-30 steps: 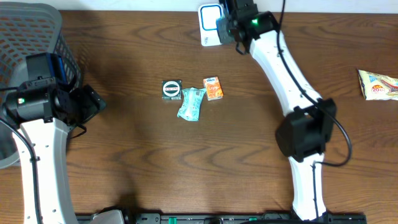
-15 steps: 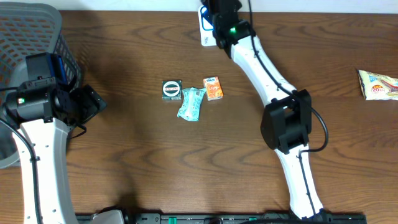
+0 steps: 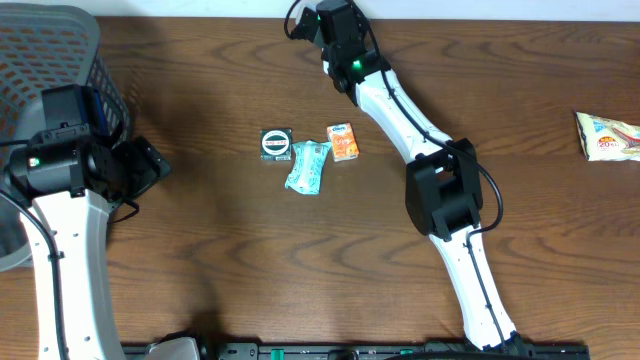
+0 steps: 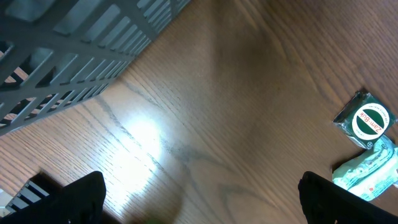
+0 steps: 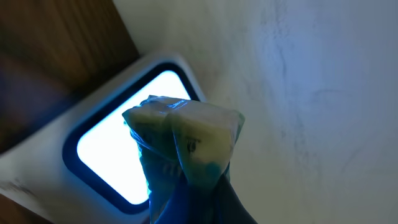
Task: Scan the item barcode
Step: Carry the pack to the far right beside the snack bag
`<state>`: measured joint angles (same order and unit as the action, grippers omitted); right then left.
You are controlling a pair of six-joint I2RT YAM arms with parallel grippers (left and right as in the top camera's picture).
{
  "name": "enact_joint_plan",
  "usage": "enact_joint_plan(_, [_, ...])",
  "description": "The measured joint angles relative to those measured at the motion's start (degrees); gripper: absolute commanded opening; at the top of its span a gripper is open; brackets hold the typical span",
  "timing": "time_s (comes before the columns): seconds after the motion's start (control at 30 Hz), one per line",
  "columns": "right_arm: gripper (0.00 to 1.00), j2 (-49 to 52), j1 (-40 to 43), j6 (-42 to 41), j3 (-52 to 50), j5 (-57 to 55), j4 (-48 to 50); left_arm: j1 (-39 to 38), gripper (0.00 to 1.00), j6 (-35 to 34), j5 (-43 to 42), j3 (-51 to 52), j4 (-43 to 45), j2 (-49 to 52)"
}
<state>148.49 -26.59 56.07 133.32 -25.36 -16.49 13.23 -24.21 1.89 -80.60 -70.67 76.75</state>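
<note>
Holding a small clear-wrapped packet [image 5: 183, 140] pinched in its closed jaws, the right gripper [image 3: 312, 20] is reaching to the far edge of the table [image 3: 200, 260]. That makes the right arm the only one in play.

From the right wrist view the packet is sitting partly between the camera and the scanner [image 5: 106, 155]. It is covering the lower right part of the scanner's window, which is glowing blue-white. The packet's long axis is running straight up out of the fingers, with its crimped end pointing away from the wrist, while the scanner is lying mostly off to its left.

Whether the barcode side is facing the window is hard to say. Only the back of the wrapper is showing, in blue glare, and the gap between packet and window cannot be judged.

The left gripper [image 4: 205, 196] is hanging well apart from all this beside the basket [image 3: 60, 60], with its jaws spread wide and gripping nothing.
</note>
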Motion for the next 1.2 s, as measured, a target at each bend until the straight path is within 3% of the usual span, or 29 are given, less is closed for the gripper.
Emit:
enact_joint_plan(0.33, [0.01, 0.1, 0.0, 2.8, 0.0, -1.7, 0.3, 0.0, 0.98, 0.0, 0.0, 0.0, 0.0, 0.0])
enact_joint_plan(0.5, [0.01, 0.0, 0.2, -1.1, 0.0, -2.9, 1.8, 0.0, 0.98, 0.0, 0.0, 0.0, 0.0, 0.0])
enact_joint_plan(0.7, [0.01, -2.3, 2.5, -12.8, 0.0, -7.3, -0.8, 0.0, 0.98, 0.0, 0.0, 0.0, 0.0, 0.0])
enact_joint_plan(1.0, [0.01, -14.9, 17.5, -37.3, 0.1, -8.5, -25.9, 0.0, 0.98, 0.0, 0.0, 0.0, 0.0, 0.0])
enact_joint_plan(1.2, [0.01, -16.5, 30.1, -49.4, 0.6, -5.3, -39.5, 0.0, 0.98, 0.0, 0.0, 0.0, 0.0, 0.0])
